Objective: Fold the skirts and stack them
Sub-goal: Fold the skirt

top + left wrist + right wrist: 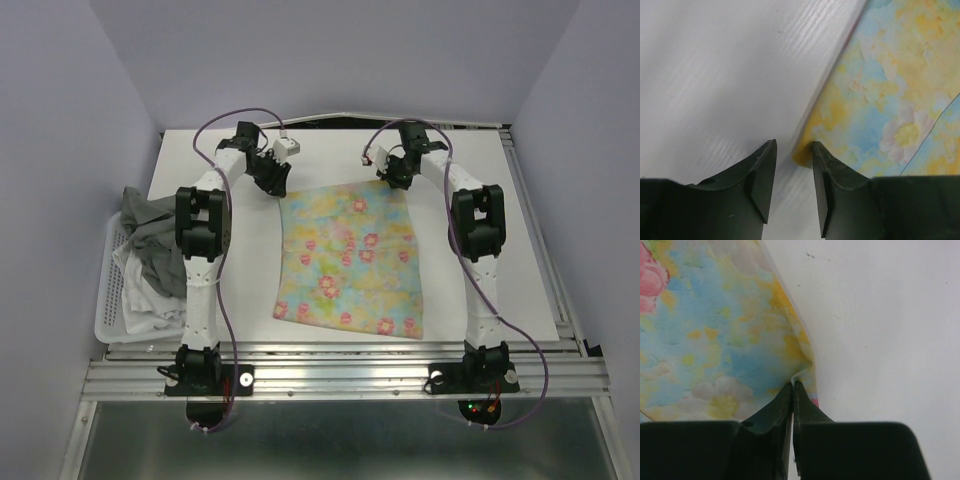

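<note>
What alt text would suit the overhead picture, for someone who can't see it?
A pastel floral skirt lies flat on a white table, the left gripper at its far left corner and the right gripper at its far right corner. A white basket at the table's left edge holds a grey garment and a white garment.

Matt soft cloth floral skirt (348, 258); smooth, faintly grained table (520, 260).

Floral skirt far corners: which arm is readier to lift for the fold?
Right. The right gripper is pinched shut on the floral skirt corner; the left gripper only straddles its corner, jaws apart.
</note>
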You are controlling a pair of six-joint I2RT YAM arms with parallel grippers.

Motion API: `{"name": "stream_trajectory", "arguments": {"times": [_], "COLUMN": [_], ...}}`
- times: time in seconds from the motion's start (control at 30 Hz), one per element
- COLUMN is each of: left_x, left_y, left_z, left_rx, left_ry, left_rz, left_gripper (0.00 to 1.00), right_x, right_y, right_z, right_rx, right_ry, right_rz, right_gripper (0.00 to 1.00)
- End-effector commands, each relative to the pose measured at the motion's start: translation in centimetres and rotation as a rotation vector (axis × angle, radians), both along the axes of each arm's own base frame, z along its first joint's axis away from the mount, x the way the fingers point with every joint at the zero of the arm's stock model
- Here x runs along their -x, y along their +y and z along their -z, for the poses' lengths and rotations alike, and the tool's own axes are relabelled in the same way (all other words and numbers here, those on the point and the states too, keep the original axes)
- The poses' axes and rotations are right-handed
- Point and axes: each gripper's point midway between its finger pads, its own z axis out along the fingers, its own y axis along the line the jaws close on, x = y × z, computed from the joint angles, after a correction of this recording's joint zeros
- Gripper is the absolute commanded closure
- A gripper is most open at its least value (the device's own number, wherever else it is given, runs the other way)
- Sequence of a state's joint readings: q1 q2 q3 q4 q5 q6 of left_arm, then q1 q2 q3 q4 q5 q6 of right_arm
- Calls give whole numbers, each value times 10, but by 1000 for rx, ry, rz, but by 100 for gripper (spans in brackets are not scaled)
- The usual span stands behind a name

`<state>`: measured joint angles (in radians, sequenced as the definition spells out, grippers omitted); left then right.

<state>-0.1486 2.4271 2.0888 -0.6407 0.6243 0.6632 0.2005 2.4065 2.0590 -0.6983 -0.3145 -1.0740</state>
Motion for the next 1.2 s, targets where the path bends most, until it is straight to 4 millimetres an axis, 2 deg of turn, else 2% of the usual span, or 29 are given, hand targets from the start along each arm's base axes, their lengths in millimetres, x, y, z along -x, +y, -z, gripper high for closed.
{"name": "stream_trajectory", "arguments": {"times": [0.0, 0.13, 0.37, 0.4, 0.43, 0.5, 0.53, 0.63, 0.77, 0.8, 0.9, 0.97, 1.1, 1.17], "left_x": [-5, -3, 8, 8, 7, 4, 2, -6, -19, -21, -23, -22, -10, -6], "left_y": [0, -3, -5, -5, -5, -5, -4, -4, -2, -2, 2, 3, 7, 9], "left_z": [-13, -9, -2, -3, -1, -3, -6, -19, -49, -56, -78, -85, -77, -88], "left_rx": [15, 31, 40, 40, 37, 36, 36, 40, 42, 41, 32, 24, -8, -10], "left_ry": [-31, -12, 22, 20, 20, 8, 1, -41, -123, -142, -190, -203, -186, -217], "left_rz": [13, 29, 74, 73, 70, 64, 54, 30, 3, -2, -6, -8, 25, 22], "left_gripper": [55, 62, 57, 60, 68, 77, 86, 100, 100, 100, 100, 100, 100, 100], "right_x": [-13, -16, -19, -20, -21, -24, -26, -38, -57, -62, -65, -62, -48, -41], "right_y": [1, -1, 0, 1, 1, 1, 1, -2, -5, -6, -8, -7, -5, -7], "right_z": [-5, -6, -14, -16, -19, -24, -25, -38, -64, -76, -97, -101, -95, -96], "right_rx": [1, 8, 0, -5, -7, -13, -13, -13, -9, -9, -1, 4, 7, 9], "right_ry": [-41, -51, -66, -71, -79, -94, -100, -148, -231, -261, -304, -309, -249, -236], "right_rz": [-2, 4, 13, 16, 16, 26, 30, 70, 112, 116, 116, 97, 62, 65], "right_gripper": [95, 97, 99, 99, 99, 99, 99, 99, 99, 99, 99, 99, 99, 99]}}
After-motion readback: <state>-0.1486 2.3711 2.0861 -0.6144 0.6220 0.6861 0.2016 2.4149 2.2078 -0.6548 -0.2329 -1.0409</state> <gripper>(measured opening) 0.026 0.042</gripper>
